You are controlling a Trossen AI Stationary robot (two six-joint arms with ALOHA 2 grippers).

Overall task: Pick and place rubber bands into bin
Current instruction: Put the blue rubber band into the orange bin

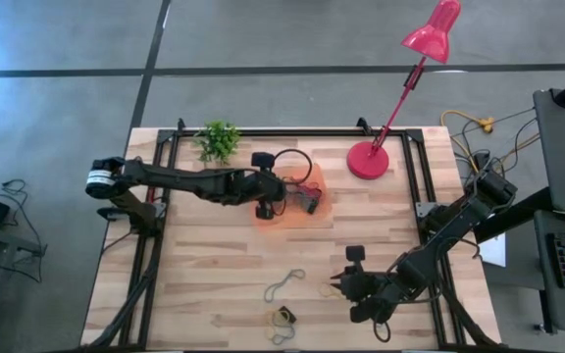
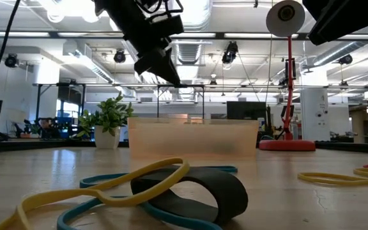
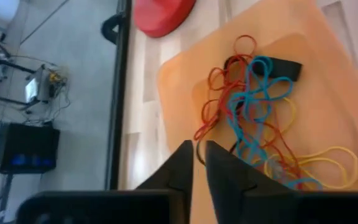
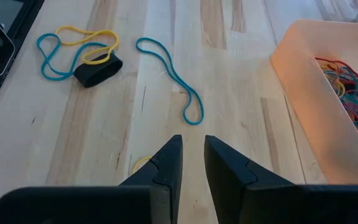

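Right pincer [image 1: 338,286] slightly parted, empty; yellow band [image 4: 140,163] lies below tips, near counter's front edge. Left pincer [image 1: 264,212] nearly clenched, empty, over bin [image 1: 319,210].

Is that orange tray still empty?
No, the left wrist view shows a tangle of red, blue and yellow rubber bands already lying inside the orange bin.
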